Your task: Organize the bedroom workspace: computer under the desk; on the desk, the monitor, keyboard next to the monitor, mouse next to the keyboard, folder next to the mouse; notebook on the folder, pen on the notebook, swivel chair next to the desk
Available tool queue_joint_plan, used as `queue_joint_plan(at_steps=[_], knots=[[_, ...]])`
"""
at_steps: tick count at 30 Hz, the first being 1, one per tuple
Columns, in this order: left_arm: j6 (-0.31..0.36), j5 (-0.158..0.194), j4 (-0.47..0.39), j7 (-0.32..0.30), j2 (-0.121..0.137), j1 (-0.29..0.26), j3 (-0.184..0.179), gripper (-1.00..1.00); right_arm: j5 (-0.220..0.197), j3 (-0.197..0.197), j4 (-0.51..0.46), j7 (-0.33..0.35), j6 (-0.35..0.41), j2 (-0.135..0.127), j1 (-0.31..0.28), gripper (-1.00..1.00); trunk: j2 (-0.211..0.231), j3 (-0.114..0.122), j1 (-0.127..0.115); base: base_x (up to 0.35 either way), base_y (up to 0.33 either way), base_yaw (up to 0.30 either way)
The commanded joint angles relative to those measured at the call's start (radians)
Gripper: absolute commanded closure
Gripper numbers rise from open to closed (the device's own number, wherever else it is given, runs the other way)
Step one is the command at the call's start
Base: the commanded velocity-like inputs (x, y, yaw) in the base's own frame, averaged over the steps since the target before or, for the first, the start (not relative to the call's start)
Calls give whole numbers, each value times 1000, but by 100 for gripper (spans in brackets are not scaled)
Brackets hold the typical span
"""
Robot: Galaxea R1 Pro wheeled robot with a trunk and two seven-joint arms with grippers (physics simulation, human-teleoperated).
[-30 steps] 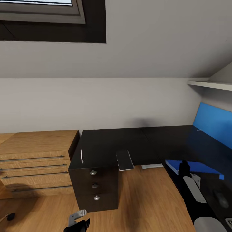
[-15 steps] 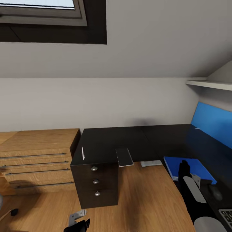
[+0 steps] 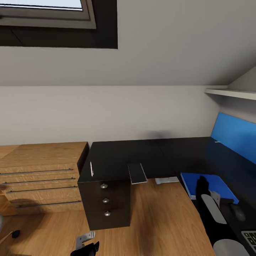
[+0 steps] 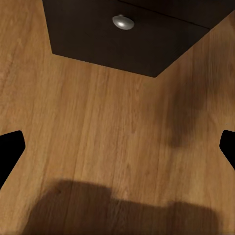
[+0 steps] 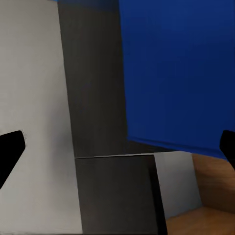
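The black-topped desk (image 3: pixel 142 156) runs in an L from its three-drawer unit to the right wall. A white pen (image 3: pixel 91 169) lies near the desk's left end. The grey notebook (image 3: pixel 137 173) overhangs the front edge. On the right wing lies the blue folder (image 3: pixel 213 183), with the dark mouse (image 3: pixel 237 212) and a corner of the keyboard (image 3: pixel 250 237) nearer me. My right gripper (image 3: pixel 202 185) hovers at the folder's near-left part; in the right wrist view this gripper (image 5: pixel 117 147) is open above the folder (image 5: pixel 176 73). Low over the floor, my left gripper (image 4: pixel 117 147) is open and empty.
A light wooden dresser (image 3: pixel 39 174) stands left of the desk. A blue wall panel (image 3: pixel 234 137) and a white shelf (image 3: pixel 231 93) line the right wall. A pale flat object (image 3: pixel 167 180) lies on the floor under the desk. A silver drawer knob (image 4: pixel 123 22) faces the left wrist.
A second ago the whole view shifted as the camera moved, bringing more of the keyboard into sight. Over the last half second nothing has visibly moved.
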Motion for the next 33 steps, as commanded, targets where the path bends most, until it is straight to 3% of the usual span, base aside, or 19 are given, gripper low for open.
queue_joint_plan(at_steps=[1, 3, 5, 7, 19, 22, 23, 26, 29, 30, 33], knots=[[1, 5, -3, 8, 1, -1, -6, -100, -9, 6, -2, 4, -6, 1, -1, -100, -1, -1, 0, 0, 0, 0], [1, 4, -3, 8, -1, -1, -14, -100, -9, 28, -2, 31, -6, 4, -1, -100, -1, -1, 0, 0, 0, 0], [1, 4, -3, 8, -6, -1, -47, -100, -8, 78, -3, 92, -6, 8, 0, -100, -1, -1, 0, 0, 0, 0], [1, 3, -3, 10, -7, -1, -65, -100, -8, 101, -3, 122, -5, 10, 1, -100, -1, 0, 0, 0, 0, 0], [1, 4, -3, 13, -7, -1, -79, -100, -3, 155, -3, 147, -10, 27, 1, -100, -1, 3, 0, 0, 0, 22], [1, 2, -3, 12, -7, -1, -79, -100, -1, 217, -2, 145, -10, 31, 1, -100, -1, 3, 0, 0, 0, 193], [1, 1, -3, 12, -6, -1, -79, -100, -2, 257, -1, 142, -8, 33, 1, -100, -1, 3, 0, 0, 0, 234], [0, 1, -6, 10, -2, -1, -77, -100, -4, 298, 2, 129, 2, 33, 1, -100, -1, 3, 0, 0, 0, 240], [-33, 7, -43, 8, 11, 1, -76, -100, -5, 321, 3, 63, 89, 31, 1, -100, -1, 3, 0, 0, 0, 226], [-44, 8, -80, 7, 26, 15, -76, -100, -5, 322, 3, 36, 152, 31, 1, -100, -1, 3, 0, 0, 0, 226], [-52, 9, -156, 8, 56, 49, -75, -100, -6, 323, 3, 18, 230, 31, 1, -100, -1, 3, 0, 0, 0, 233]])
